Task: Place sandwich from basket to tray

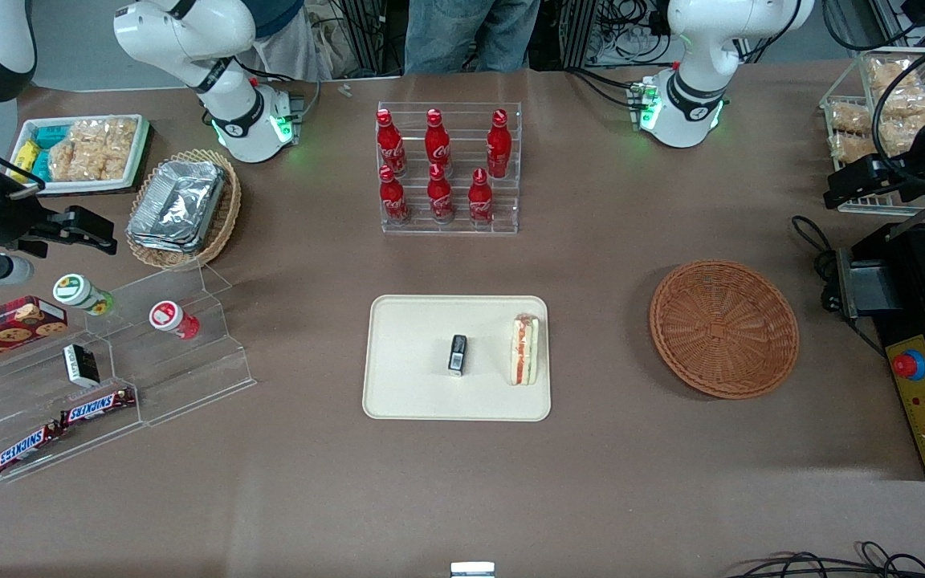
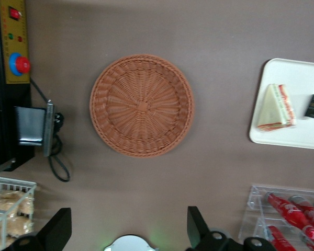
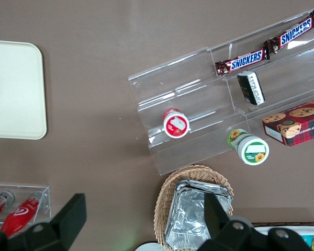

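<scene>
Since the sandwich (image 1: 524,349) already lies on the tray (image 1: 398,393), on its side just beside the small black box (image 1: 457,355), the transfer reads as done and the step in hand is withdrawal.

Item, basket (image 1: 723,327): round, reddish-brown wicker, nothing in it, standing on the desk (image 1: 591,498) toward the working arm's end, well apart from the tray.

Item, pincer (image 2: 128,230): fingers spread wide, holding nothing, high above the desk near the basket and farther from the front camera than it.

Next move, as a judgement: none on the sandwich; the arm need only park clear without brushing the wire rack of snack bags (image 1: 884,120).

Item, surface: brown matte covering, flat, unmarked.

Item, surroundings: clear stand of red cola bottles (image 1: 446,168) farther from the front camera than the tray; black control box with red stop button (image 1: 908,365) at the working arm's end; a person's legs (image 1: 470,32) at the desk's edge.
</scene>
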Tool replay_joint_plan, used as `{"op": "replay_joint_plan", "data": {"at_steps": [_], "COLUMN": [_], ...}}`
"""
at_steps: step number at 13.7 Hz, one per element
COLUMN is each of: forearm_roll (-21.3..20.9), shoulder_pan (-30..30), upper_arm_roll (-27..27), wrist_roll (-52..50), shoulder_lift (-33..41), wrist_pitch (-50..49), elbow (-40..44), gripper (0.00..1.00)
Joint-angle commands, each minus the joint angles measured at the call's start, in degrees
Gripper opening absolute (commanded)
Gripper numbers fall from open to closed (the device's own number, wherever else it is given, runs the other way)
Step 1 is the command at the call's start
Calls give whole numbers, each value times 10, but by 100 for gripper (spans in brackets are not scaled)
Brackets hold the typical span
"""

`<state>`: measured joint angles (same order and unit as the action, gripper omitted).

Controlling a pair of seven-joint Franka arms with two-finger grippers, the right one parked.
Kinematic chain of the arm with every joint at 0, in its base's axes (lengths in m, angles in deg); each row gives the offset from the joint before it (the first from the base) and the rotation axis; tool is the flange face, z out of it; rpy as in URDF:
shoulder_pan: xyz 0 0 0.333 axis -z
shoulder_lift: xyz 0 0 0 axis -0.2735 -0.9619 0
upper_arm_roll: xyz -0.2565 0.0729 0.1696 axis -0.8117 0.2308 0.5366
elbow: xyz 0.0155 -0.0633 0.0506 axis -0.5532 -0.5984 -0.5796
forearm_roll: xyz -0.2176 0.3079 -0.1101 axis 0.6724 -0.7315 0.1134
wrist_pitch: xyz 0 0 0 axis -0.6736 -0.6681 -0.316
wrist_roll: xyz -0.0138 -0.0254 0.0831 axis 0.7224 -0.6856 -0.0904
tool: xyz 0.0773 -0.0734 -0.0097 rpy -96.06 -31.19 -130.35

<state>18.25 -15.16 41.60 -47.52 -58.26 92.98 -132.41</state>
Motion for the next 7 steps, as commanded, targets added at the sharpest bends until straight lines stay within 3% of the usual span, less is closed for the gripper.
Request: {"op": "replay_joint_plan", "data": {"at_steps": [1,5,7], "forearm_roll": [-20,-22,-45], "shoulder_pan": [24,24,23], "upper_arm_roll": [1,-38,-72], "wrist_roll": [3,1,3], "shoulder_lift": [-6,-30,-24], "wrist_pitch": [4,-6,-44], "elbow": [2,34,29], "gripper": [99,99,99]}}
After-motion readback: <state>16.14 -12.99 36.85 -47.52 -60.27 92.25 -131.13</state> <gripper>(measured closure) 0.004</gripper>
